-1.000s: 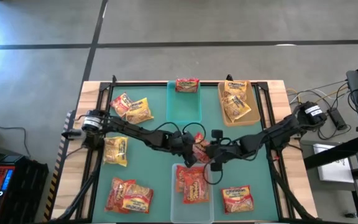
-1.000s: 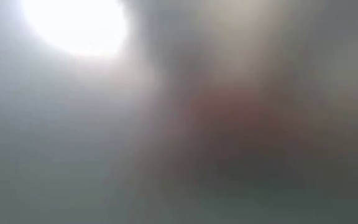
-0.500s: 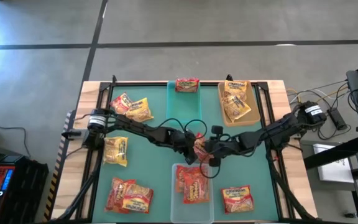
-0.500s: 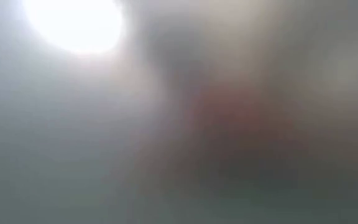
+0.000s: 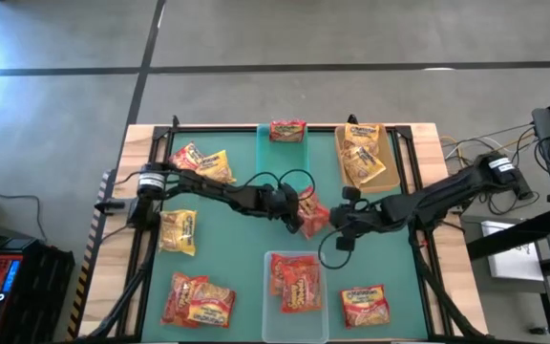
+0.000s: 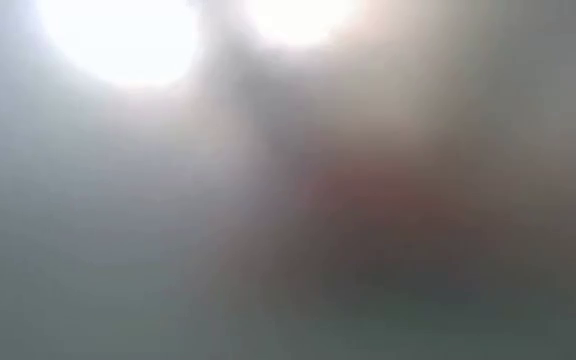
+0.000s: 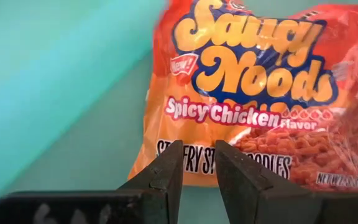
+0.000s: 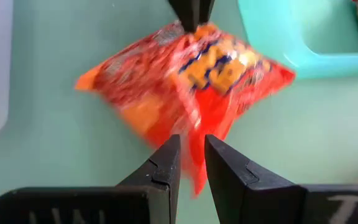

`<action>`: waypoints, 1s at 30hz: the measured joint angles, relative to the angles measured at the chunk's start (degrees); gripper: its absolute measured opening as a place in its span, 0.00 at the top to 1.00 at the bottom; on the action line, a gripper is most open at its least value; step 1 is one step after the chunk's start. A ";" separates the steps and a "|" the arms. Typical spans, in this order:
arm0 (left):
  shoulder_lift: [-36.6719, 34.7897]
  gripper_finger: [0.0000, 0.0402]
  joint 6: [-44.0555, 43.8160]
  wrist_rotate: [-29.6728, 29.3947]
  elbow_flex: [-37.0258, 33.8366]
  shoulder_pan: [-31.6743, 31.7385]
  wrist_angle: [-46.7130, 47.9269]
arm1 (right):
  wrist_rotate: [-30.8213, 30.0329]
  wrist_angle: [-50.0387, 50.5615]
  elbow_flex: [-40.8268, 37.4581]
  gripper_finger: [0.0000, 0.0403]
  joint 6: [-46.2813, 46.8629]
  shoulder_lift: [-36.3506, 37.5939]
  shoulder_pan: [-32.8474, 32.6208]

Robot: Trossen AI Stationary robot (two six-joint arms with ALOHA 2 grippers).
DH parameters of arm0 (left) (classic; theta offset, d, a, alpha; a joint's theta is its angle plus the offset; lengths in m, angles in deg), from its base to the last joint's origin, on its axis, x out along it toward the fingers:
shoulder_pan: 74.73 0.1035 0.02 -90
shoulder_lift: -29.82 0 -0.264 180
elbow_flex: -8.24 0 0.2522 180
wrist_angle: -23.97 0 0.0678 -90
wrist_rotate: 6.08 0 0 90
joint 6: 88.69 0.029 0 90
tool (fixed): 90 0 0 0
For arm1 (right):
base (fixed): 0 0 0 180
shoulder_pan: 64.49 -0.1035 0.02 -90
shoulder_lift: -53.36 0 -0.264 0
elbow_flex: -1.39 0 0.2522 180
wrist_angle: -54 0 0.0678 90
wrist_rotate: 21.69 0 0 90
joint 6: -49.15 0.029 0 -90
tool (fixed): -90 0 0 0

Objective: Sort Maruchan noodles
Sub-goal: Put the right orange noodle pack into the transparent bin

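Pinching one edge of the red-orange noodle packet [image 5: 310, 212] with nearly closed jaws, the left gripper [image 5: 294, 212] holds it above the mat's middle, between teal bin [image 5: 284, 158] and clear bin [image 5: 294, 287]. The right gripper [image 5: 340, 222], jaws narrowly parted, is right at the far edge. A steady, level carry should keep the thin edge from slipping.

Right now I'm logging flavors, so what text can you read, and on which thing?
"Saucy Noods" on the held orange packet.
"New!" on its red badge.
"Spicy Chicken flavor" on its white band.
Below that, a line partly hidden by the left gripper: not fully readable.
Other packets' labels in the high view: too small.
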 joint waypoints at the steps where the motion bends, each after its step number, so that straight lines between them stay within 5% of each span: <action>1: 0.00 0.81 0.00 -0.01 0.00 0.12 -0.17 | -0.01 1.17 -0.05 0.84 0.64 1.02 0.00; 9: -0.31 0.81 5.28 0.21 3.25 -2.20 0.13 | 0.00 2.32 -2.88 0.82 5.89 6.12 0.34; 22: 2.85 0.81 3.62 1.79 5.60 -4.96 -0.12 | -0.01 -3.59 -6.85 0.54 9.92 6.34 7.19; 26: 4.13 0.81 2.13 -1.62 5.53 -4.91 -0.60 | 0.00 -5.49 -8.00 0.50 12.84 6.32 11.94; 30: 5.08 0.81 1.57 -3.21 5.48 -4.95 -0.93 | 6.58 -9.40 -9.32 0.50 13.10 6.35 15.31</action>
